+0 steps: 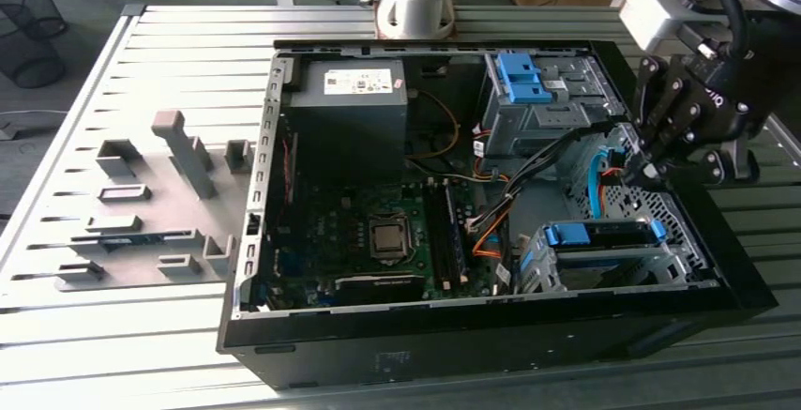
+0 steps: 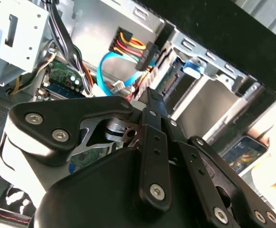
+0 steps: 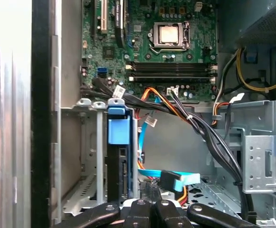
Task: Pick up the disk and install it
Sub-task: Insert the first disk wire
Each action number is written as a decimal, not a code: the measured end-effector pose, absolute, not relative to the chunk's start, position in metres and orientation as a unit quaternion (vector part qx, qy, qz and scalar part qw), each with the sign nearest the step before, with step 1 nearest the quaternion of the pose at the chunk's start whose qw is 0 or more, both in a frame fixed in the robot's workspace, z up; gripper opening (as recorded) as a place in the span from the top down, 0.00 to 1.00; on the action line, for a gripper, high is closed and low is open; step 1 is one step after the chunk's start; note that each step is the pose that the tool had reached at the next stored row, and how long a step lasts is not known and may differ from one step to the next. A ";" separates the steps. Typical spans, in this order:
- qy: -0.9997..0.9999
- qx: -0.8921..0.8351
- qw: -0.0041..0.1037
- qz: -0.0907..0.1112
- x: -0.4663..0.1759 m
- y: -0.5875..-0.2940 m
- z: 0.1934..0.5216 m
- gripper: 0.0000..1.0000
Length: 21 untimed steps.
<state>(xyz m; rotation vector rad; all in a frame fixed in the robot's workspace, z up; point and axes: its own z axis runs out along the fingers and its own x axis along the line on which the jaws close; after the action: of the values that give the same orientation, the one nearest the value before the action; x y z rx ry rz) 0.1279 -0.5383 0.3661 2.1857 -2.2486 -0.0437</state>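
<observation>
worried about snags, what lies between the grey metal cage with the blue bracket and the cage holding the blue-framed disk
In the exterior view, a bundle of black cables and a light blue flat cable cross it.

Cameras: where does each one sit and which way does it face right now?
Exterior view: off the arm, looking down on the open black computer case; arm base and gripper show.
First wrist view: on the arm, looking into the case at the green motherboard; gripper linkage at one edge.
Second wrist view: on the arm, behind the gripper's black linkage.
All share the light blue flat cable.
</observation>
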 end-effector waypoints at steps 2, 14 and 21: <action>-0.717 0.697 0.004 -0.015 0.130 -0.535 0.365 0.89; -0.717 0.697 0.013 -0.010 0.136 -0.524 0.364 0.89; -0.717 0.697 0.021 -0.004 0.140 -0.518 0.361 0.76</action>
<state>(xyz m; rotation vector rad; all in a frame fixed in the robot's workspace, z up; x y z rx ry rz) 0.1396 -0.5178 0.3608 2.1607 -2.2219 -0.0138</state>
